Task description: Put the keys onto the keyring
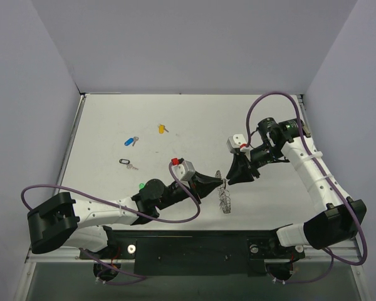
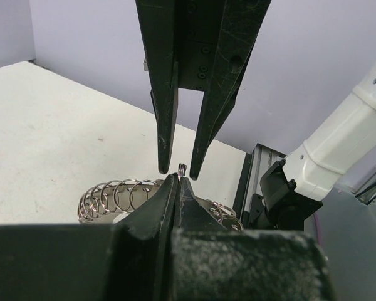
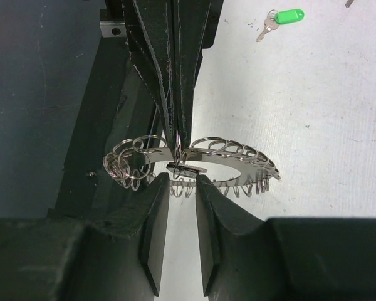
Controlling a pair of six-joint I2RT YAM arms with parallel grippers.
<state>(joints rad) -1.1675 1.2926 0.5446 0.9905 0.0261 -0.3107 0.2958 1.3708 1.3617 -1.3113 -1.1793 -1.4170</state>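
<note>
The keyring (image 3: 238,160) is a flat silvery band hung with many small wire rings and hangs well above the table (image 1: 226,202). My left gripper (image 1: 220,184) is shut on one small ring (image 2: 182,168) at its top edge. My right gripper (image 3: 182,188) faces it tip to tip, jaws a little apart and empty. A small dark flat piece (image 3: 187,168) hangs at that ring just beyond the right fingertips (image 3: 158,188). Loose keys lie on the table: yellow (image 1: 162,128), blue (image 1: 130,141), black (image 1: 126,163) and green (image 3: 282,17).
The green key (image 1: 141,186) lies close against my left arm. The table's near edge and the black mounting rail (image 1: 194,248) lie nearer to me than the hanging keyring. My right arm (image 1: 310,169) curves in from the right side.
</note>
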